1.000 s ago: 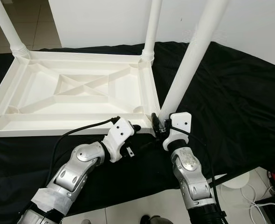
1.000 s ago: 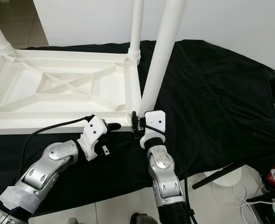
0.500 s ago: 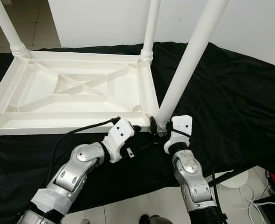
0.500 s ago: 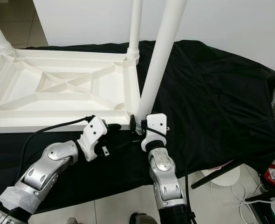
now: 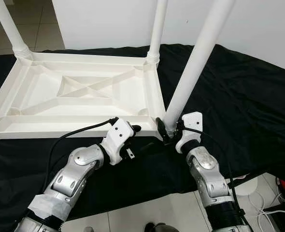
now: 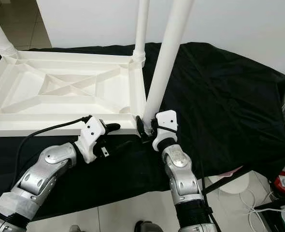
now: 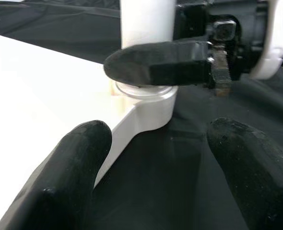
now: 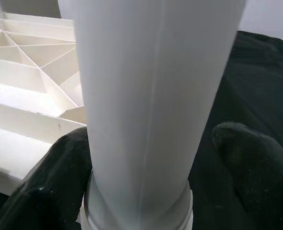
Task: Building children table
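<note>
Head view: one upturned white plastic tabletop (image 5: 79, 94), ribbed, on black cloth (image 5: 239, 96); three round legs, the near-corner leg (image 5: 193, 63) between the right pincer's open fingers. Left wrist view: left pincer (image 7: 156, 167) spread open beside the corner socket (image 7: 148, 103). Right wrist view: smooth tube between fingers (image 8: 249, 160).

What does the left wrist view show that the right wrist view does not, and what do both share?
Left wrist view: the right gripper seen from outside at the leg's base, and the corner socket over the black cloth. Right wrist view: the ribbed underside of the tabletop and the leg's long shaft. Both share the white leg.
</note>
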